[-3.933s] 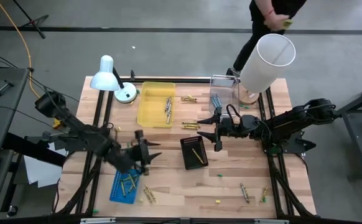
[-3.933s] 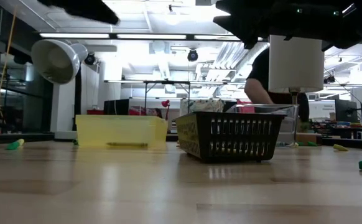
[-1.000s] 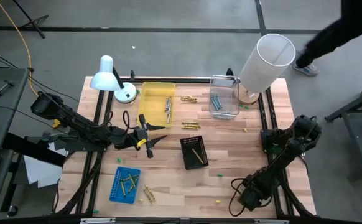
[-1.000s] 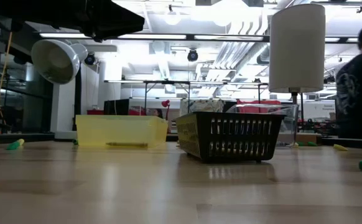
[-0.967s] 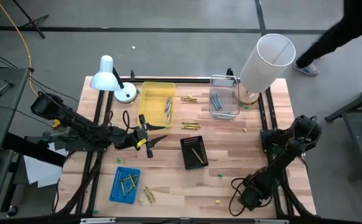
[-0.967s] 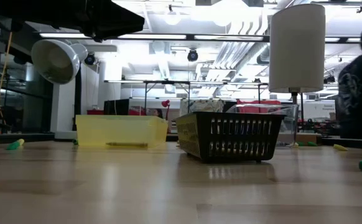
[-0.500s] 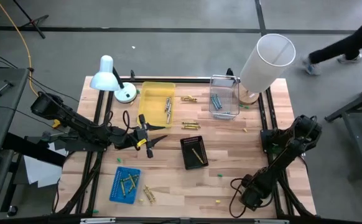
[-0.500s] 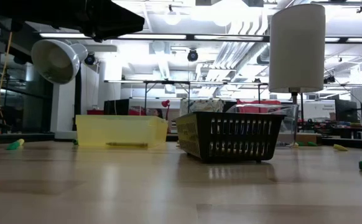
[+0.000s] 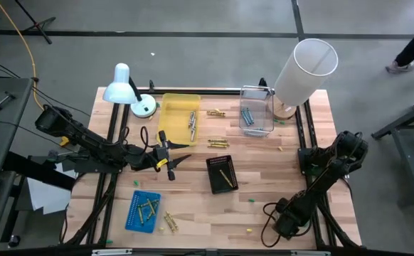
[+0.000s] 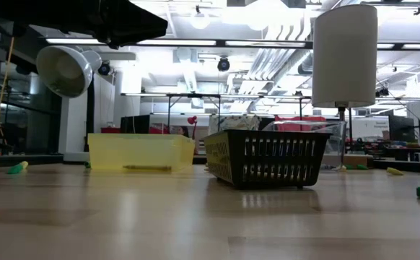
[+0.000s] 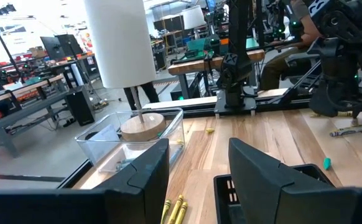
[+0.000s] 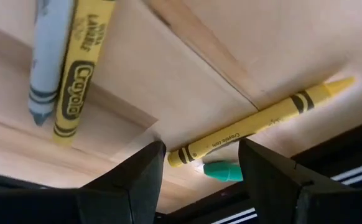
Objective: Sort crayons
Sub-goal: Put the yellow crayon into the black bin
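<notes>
The right gripper (image 12: 199,180) hangs low over the table's near right corner, fingers open and empty, pointing down at a yellow crayon (image 12: 259,123) that lies between them, beside a green scrap (image 12: 221,171). A grey crayon (image 12: 44,56) and a second yellow one (image 12: 78,68) lie side by side just beyond. The gripper seems placed to close on the single yellow crayon, one of the last loose ones at this end.

Further in, the left gripper (image 9: 170,158) hovers mid-table between the yellow tray (image 9: 178,121) and the black basket (image 9: 221,173), fingers open and holding nothing. It looks to be waiting.

The crayons are partly sorted. A blue tray (image 9: 143,211) near the front edge holds several yellow ones, with two more loose just beside it. The black basket holds a yellow one, the yellow tray greyish ones, and a clear bin (image 9: 256,114) at the back holds greyish ones. Loose groups lie between the yellow tray and the clear bin.

The table (image 9: 264,213) is pale wood planking. A white desk lamp (image 9: 125,89) and a tall white-shaded lamp (image 9: 303,71) stand at its far edge. Beyond is a bright workshop with benches; a person's legs (image 9: 410,50) show on the grey floor.
</notes>
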`<state>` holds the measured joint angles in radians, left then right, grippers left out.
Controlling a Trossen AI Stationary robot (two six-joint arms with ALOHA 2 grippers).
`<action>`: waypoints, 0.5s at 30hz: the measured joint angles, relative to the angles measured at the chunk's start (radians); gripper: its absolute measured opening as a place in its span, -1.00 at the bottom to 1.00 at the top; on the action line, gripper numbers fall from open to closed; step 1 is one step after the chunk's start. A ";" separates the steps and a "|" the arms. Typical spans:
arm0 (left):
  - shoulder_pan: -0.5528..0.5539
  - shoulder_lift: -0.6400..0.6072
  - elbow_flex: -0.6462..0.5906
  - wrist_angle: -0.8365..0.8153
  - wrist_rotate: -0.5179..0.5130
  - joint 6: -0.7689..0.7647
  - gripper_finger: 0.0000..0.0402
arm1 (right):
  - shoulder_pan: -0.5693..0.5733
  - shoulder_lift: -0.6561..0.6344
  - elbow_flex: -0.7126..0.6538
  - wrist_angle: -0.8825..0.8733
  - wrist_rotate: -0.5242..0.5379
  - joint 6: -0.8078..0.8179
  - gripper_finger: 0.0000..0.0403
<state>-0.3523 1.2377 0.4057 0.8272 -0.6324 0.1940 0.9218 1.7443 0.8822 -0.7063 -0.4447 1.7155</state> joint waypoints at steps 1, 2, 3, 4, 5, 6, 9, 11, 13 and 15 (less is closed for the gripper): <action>0.000 0.000 0.000 0.000 0.000 0.000 -0.23 | 0.000 0.000 0.000 0.000 -0.003 0.024 0.01; 0.000 0.000 0.000 0.000 0.000 0.000 -0.23 | 0.000 0.000 0.000 0.001 -0.008 0.044 0.01; 0.000 0.000 0.000 0.000 0.000 0.000 -0.23 | 0.000 0.000 0.000 0.003 -0.011 0.061 0.01; 0.000 0.000 0.000 0.000 0.000 0.000 -0.23 | -0.001 0.000 0.000 0.005 -0.013 0.076 0.00; 0.000 0.000 0.000 0.000 0.000 0.000 -0.23 | -0.001 0.000 0.000 0.007 -0.013 0.091 -0.01; 0.000 0.000 0.000 0.000 0.000 0.000 -0.23 | -0.001 0.000 0.000 0.007 -0.012 0.107 -0.03; 0.000 0.000 0.000 0.000 0.000 0.000 -0.23 | 0.000 0.000 0.000 0.011 0.003 0.134 -0.15; 0.000 0.000 0.000 0.000 0.000 0.000 -0.23 | 0.000 0.000 -0.005 0.017 0.019 0.148 -0.25; 0.000 0.000 0.000 0.000 0.000 0.000 -0.23 | 0.000 -0.002 -0.021 0.041 0.021 0.165 -0.37; 0.000 0.000 0.000 0.000 0.000 0.000 -0.23 | 0.000 -0.003 -0.046 0.079 0.017 0.171 -0.48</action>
<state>-0.3523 1.2377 0.4057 0.8272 -0.6323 0.1940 0.9215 1.7415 0.8362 -0.6273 -0.4274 1.8866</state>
